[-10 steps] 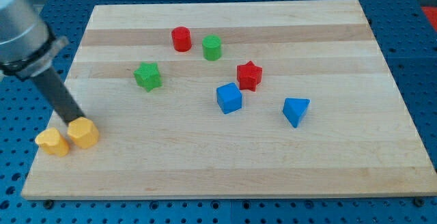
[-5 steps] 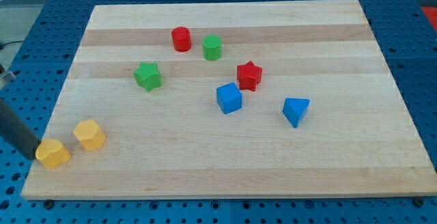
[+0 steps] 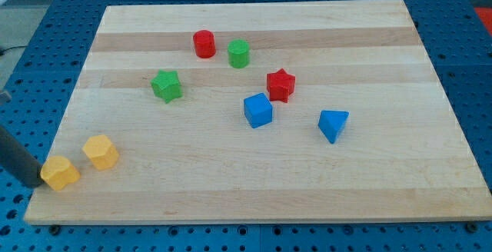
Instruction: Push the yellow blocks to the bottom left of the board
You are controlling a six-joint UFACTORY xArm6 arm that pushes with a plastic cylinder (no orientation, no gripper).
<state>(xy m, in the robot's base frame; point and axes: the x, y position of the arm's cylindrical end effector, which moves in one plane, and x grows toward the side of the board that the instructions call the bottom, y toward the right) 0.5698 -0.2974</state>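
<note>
The wooden surface (image 3: 254, 175) is a light board lying on a blue table with holes (image 3: 469, 21). At its near left corner sit two yellow blocks, one yellow block (image 3: 59, 173) right at the edge and the other yellow block (image 3: 101, 151) just beside it. Farther back, in the middle, lie a green star (image 3: 166, 86), a red cylinder (image 3: 204, 44), a green cylinder (image 3: 239, 54), a red star (image 3: 280, 84), a blue cube (image 3: 257, 110) and a blue wedge-shaped block (image 3: 332, 124) to the right.

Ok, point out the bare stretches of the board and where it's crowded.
Bare: right of the blue wedge; the strip below it, right of the yellow blocks. Crowded: red cylinder, green cylinder, red star, blue cube. My tip touches the lower yellow block.
</note>
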